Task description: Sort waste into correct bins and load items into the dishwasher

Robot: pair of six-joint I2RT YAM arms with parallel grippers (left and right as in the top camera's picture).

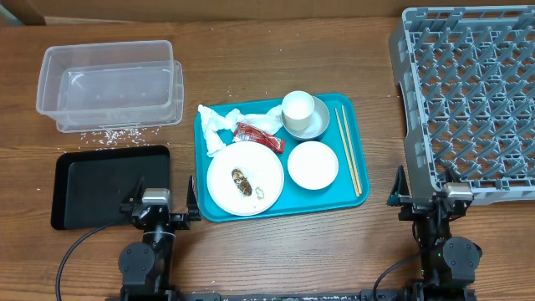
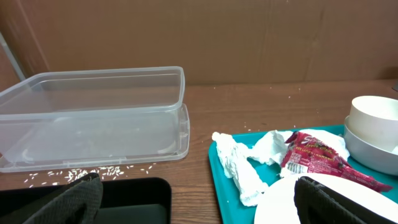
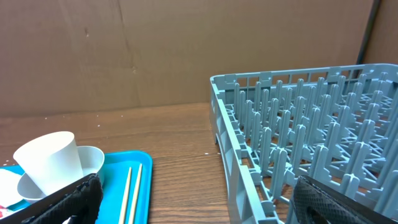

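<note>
left pincer (image 1: 165, 196) open, empty | right pincer (image 1: 426, 191) open, empty | tray (image 1: 288, 201) centre; tub (image 1: 109, 48) far-left, rack (image 1: 468, 84) right, likely for per-side reach

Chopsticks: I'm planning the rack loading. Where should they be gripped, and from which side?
Grip the chopsticks mid-length, coming straight down from above with the right gripper. They lie flat, side by side, between the small bowl and the tray rim, so the fingers should close across both sticks.
</note>
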